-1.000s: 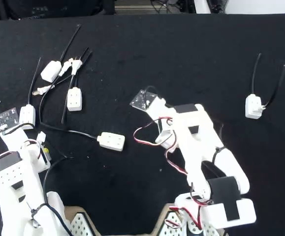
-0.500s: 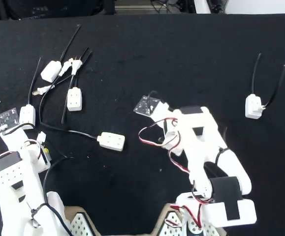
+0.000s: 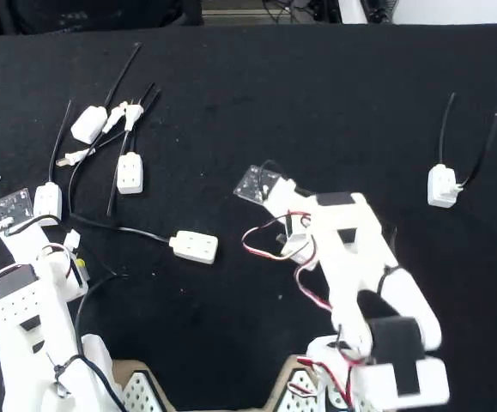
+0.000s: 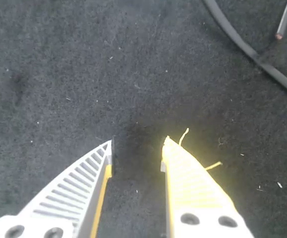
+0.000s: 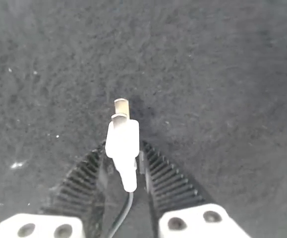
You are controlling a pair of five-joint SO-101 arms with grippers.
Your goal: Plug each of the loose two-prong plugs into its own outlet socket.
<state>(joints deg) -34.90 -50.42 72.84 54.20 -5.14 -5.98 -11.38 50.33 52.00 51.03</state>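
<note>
Black table (image 3: 334, 94). In the high view the right arm (image 3: 351, 249) stands off to the right of the lone white socket block (image 3: 194, 246), clear of it; the left hand (image 4: 137, 144), on the arm to the block's left, is parted and empty. The right hand (image 5: 122, 148) is clenched on a two-prong plug (image 5: 122, 136), held by its white body with the prongs jutting ahead. The plug looks light, rigid and slightly slick, so grip the body, never the prongs or the limp cable.
</note>
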